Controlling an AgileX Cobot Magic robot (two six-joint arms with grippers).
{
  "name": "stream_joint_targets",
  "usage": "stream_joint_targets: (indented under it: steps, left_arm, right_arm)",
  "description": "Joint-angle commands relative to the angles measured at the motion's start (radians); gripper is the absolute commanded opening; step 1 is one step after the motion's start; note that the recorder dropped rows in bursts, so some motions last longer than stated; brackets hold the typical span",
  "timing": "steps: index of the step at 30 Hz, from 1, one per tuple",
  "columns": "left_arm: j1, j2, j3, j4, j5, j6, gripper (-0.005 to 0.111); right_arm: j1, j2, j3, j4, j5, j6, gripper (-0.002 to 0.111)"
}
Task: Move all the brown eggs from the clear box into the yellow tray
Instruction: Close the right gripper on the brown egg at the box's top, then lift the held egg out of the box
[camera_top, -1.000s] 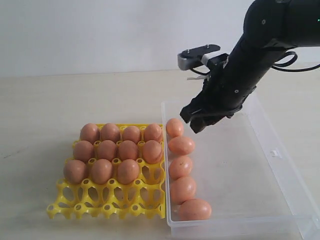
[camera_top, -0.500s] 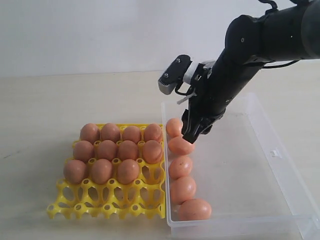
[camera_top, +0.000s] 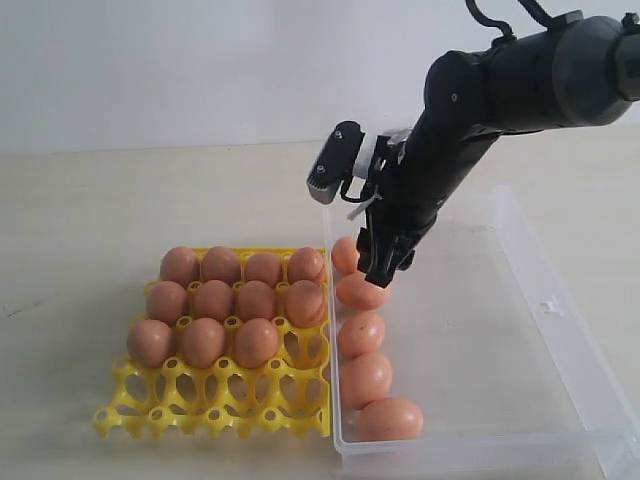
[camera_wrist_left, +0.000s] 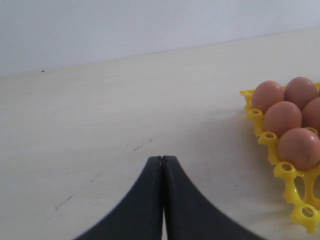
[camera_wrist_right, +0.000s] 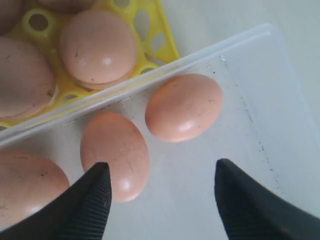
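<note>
The right gripper (camera_top: 384, 268) hangs, jaws spread, over smooth orange-brown eggs (camera_top: 362, 291) lining the transparent plastic box (camera_top: 490, 335), seemingly to straddle one.

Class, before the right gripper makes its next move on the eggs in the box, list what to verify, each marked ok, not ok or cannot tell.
1. Right gripper open: ok.
2. Egg centred between its fingers: not ok, it sits beside one finger.
3. Empty cup in yellow tray: ok.
4. Left gripper away from the tray: ok, shut over the table.
5. Eggs remaining in clear box: ok, five.
</note>
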Motion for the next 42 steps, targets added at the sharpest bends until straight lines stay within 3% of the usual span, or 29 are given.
stream_joint_targets:
  steps: [1, 35, 38, 40, 42]
  left_arm:
    - [-0.003, 0.002, -0.004, -0.002, -0.012, -0.004, 0.000]
    - [-0.003, 0.002, -0.004, -0.002, -0.012, -0.004, 0.000]
    - [-0.003, 0.002, -0.004, -0.002, -0.012, -0.004, 0.000]
    - [-0.003, 0.002, -0.004, -0.002, -0.012, -0.004, 0.000]
    - [-0.003, 0.002, -0.004, -0.002, -0.012, -0.004, 0.000]
  right_arm:
    - [0.021, 0.011, -0.020, -0.011, 0.015, -0.023, 0.060]
    - [0.051, 0.142, -0.020, -0.001, -0.019, -0.123, 0.055]
    - [0.051, 0.142, -0.020, 0.001, -0.026, -0.123, 0.047]
    - [0.051, 0.140, -0.020, 0.001, -0.025, -0.123, 0.035]
    - [0.051, 0.135, -0.020, 0.004, -0.025, -0.120, 0.015]
